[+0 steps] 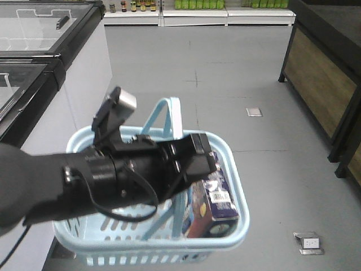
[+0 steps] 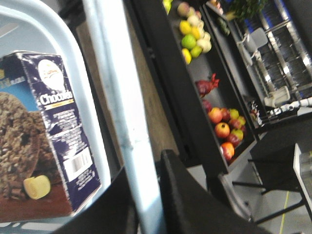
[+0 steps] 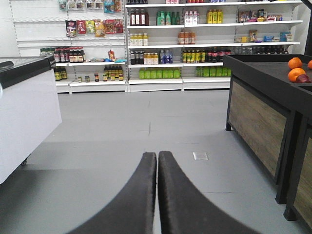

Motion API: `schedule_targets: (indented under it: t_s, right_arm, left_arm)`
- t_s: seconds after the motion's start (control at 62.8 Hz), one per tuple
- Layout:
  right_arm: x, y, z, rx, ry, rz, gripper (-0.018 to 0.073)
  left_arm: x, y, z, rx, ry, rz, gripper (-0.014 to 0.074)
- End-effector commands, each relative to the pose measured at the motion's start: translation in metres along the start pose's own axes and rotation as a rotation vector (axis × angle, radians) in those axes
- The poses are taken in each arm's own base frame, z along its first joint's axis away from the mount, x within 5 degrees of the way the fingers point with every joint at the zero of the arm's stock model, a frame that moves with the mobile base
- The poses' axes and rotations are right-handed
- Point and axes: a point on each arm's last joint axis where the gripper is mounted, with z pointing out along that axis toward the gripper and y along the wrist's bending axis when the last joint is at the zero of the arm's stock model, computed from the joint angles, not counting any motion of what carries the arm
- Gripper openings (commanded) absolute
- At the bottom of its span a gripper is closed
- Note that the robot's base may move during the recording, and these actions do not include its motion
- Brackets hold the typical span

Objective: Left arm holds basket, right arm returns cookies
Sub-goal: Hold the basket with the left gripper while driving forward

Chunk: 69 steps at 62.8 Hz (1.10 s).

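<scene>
Gripping handle [image 2: 122,97] of basket [image 1: 169,249], left hand [image 2: 146,195] beside cookies [image 2: 44,146]; right hand [image 3: 157,190] closed, empty

Counts: 1 basket [image 1: 163,257], 2 handles [image 1: 169,116] on it, 1 cookie box [image 2: 44,146] inside. Arms in front view: 1, the left arm [image 1: 113,175]. Grippers: 2, left gripper [image 2: 145,165] and right gripper [image 3: 157,155], one per wrist view, 2 fingers [image 3: 141,204] each. Floor plates [image 1: 254,112] in front view: 2. Glass freezer lids [image 1: 39,25]: 2.
</scene>
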Motion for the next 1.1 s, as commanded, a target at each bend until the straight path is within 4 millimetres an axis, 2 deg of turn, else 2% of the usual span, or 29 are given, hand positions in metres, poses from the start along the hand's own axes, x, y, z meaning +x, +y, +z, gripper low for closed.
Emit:
schedule_targets:
  t_s: [0.0,0.191,0.414,1.082]
  right_arm:
    - [-0.007,0.000,-0.001,-0.002,-0.085,-0.009,-0.0006]
    - [-0.007,0.000,-0.001,-0.002,-0.086,-0.009,-0.0006]
    - [-0.007,0.000,-0.001,-0.002,-0.086,-0.009,-0.0006]
    - [-0.007,0.000,-0.001,-0.002,-0.084,-0.009,-0.0006]
  left_arm:
    - [0.006,-0.012,-0.010,0.052,-0.082,-0.012,-0.0006]
    - [0.040,-0.003,-0.003,0.032,-0.051,-0.033,-0.0006]
    - [0.061,-0.004,-0.003,0.037,-0.058,-0.035,-0.0006]
    - [0.063,-0.006,-0.003,0.042,-0.053,-0.027,-0.0006]
